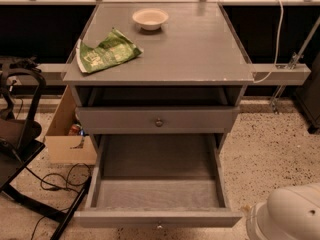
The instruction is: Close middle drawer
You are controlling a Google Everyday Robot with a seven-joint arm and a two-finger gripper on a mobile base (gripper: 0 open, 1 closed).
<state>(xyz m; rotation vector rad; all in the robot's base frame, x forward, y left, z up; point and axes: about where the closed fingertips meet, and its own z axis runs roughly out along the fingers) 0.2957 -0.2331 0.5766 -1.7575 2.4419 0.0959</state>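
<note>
1. Grey wooden cabinet [190,54], centre frame.
2. Middle drawer [157,218], lower centre, pulled well out, bare inside; top drawer [125,120] above it partly open.
3. White robot housing [290,216], lower right; gripper outside my view, so I cannot tell its state.
4. Cardboard box [70,149], left, on the floor.
5. Green packet [107,51], on the cabinet top, left.
6. White bowl [150,18], cabinet top, upper centre.
</note>
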